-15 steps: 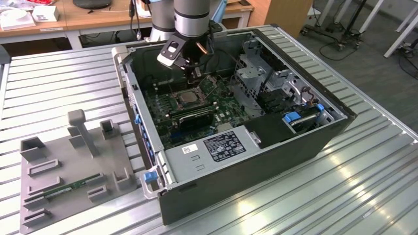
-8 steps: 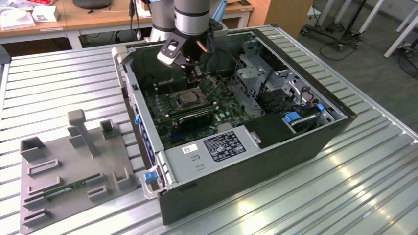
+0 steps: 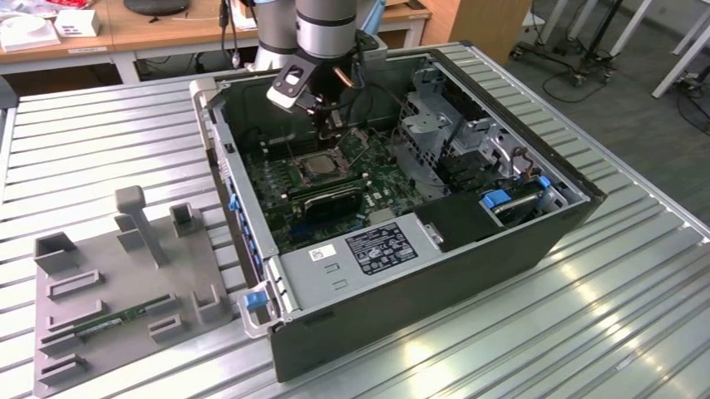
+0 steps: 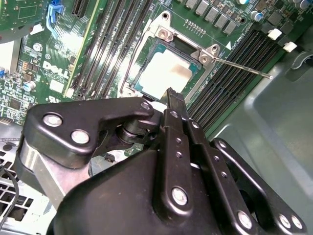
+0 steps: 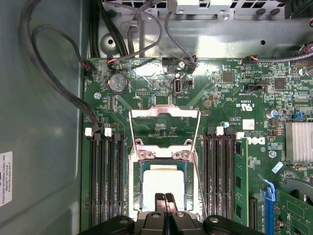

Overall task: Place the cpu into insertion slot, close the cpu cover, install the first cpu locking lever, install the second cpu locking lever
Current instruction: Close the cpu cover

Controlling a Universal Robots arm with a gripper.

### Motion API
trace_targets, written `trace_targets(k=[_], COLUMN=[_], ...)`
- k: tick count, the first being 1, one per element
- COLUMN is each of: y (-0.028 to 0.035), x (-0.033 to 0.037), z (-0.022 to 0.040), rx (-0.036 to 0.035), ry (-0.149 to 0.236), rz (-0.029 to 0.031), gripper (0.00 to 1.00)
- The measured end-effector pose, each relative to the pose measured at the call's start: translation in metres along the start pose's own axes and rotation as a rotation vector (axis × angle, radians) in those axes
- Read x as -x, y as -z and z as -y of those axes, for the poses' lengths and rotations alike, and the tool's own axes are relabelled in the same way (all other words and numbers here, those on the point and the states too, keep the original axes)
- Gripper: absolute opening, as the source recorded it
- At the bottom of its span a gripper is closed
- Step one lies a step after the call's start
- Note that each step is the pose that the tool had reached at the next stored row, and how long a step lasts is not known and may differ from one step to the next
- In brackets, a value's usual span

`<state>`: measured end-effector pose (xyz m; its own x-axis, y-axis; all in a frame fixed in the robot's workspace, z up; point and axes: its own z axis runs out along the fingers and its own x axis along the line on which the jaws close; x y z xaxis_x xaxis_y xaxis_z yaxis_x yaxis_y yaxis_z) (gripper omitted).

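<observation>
The tool (image 5: 165, 200) has its fingers pressed together, empty, tips at the cpu (image 5: 164, 182) seated in its socket. The cpu cover (image 5: 164, 112) is swung open. The computer case (image 3: 444, 274) sits on a ribbed metal worktop (image 3: 621, 324), with wooden desks (image 3: 166, 33) behind.

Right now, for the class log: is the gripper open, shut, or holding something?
Gripper: shut, with nothing held, close over the cpu.

You lose cpu (image 5: 161, 180) near edge behind gripper (image 5: 165, 198) in first wrist view — same in second wrist view. Thin lever rod (image 4: 244, 67) — you can't tell whether it touches board (image 4: 19, 19).
</observation>
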<state>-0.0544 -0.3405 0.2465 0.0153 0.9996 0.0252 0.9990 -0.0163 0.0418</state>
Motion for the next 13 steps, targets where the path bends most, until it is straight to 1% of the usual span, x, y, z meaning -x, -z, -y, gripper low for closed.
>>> trace_targets(k=[8,13], y=[-0.0003,-0.0003], x=[-0.0001,-0.0001], z=[-0.0052,-0.0055], rx=[0.0001,0.0001], ry=[0.000,0.000], rz=[-0.0001,0.0000], gripper=[0.11,0.11])
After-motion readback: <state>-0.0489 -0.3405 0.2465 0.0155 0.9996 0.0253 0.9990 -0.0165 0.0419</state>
